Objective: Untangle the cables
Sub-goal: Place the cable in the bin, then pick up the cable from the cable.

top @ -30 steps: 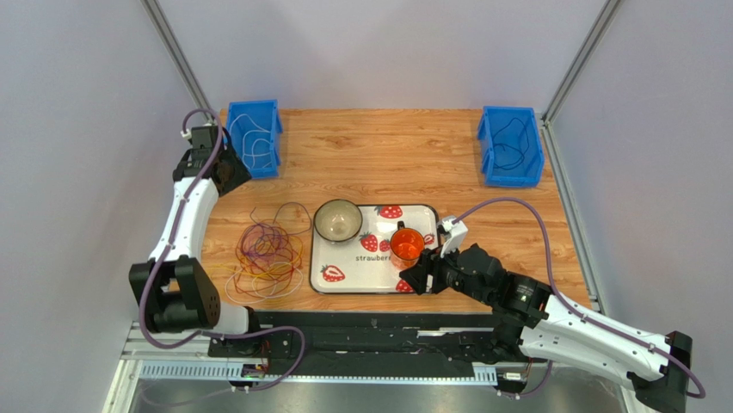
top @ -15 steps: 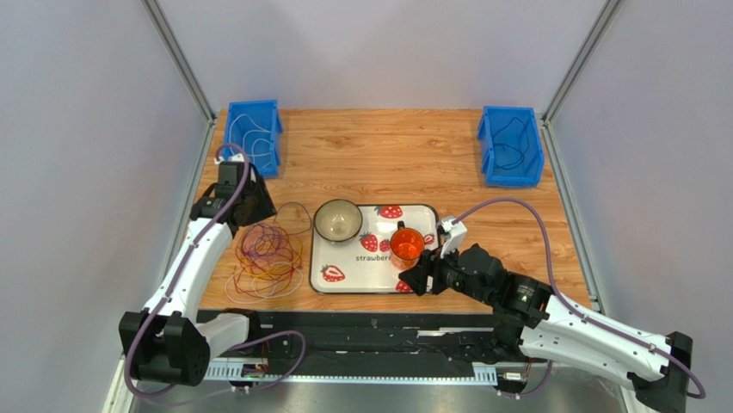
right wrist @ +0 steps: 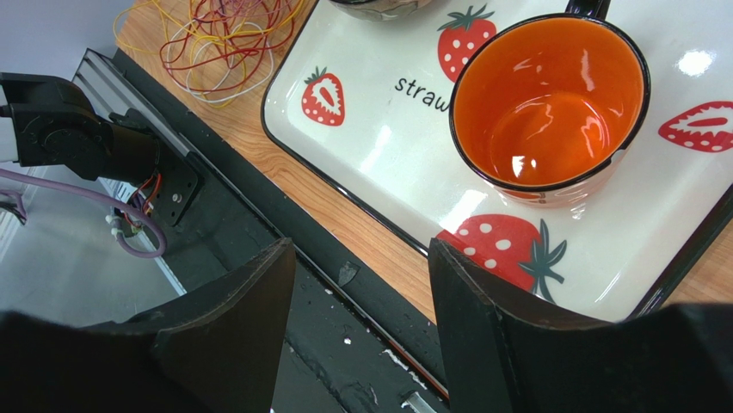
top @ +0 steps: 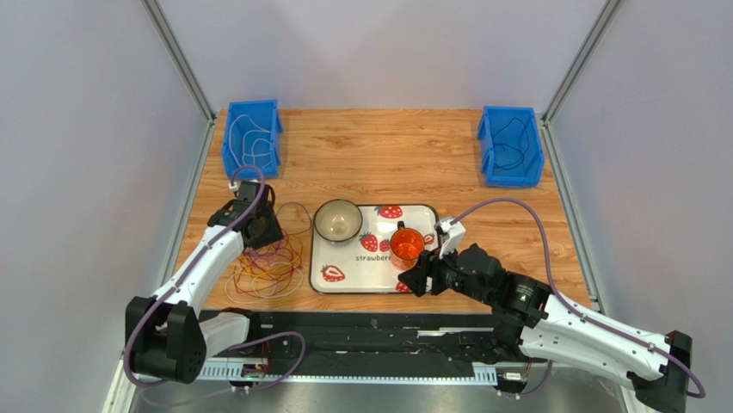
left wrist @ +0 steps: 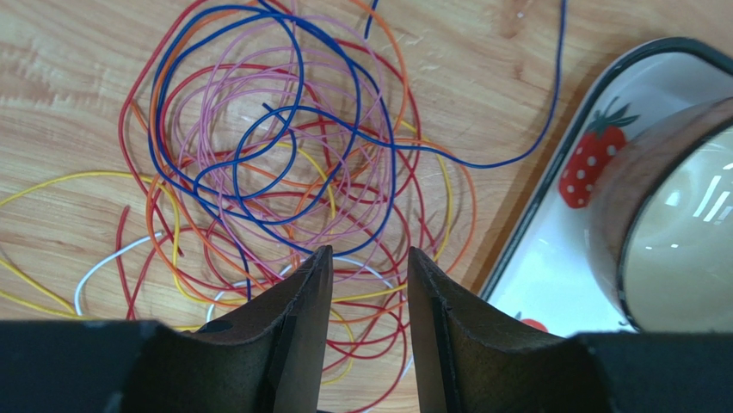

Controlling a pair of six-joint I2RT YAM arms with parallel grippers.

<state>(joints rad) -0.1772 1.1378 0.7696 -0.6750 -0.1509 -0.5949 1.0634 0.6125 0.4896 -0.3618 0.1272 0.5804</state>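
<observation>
The cables lie in a loose tangle of red, orange, yellow, pink, blue and white loops on the wooden table, left of the tray. My left gripper hangs over the tangle's far edge, pointing down. In the left wrist view the cables spread out beyond the left gripper, which is open with strands lying under the gap and none pinched. My right gripper is open and empty over the tray's near right corner. The right wrist view shows the right gripper above the table's front edge and the cables at top left.
A strawberry-print tray holds a beige bowl and an orange cup. A blue bin at the back left contains a white cable. Another blue bin at the back right contains a dark cable. Metal frame posts flank the table.
My left arm has swung from the back left bin toward me and now sits over the tangle, its jaws slightly narrower. The right arm has not moved.
</observation>
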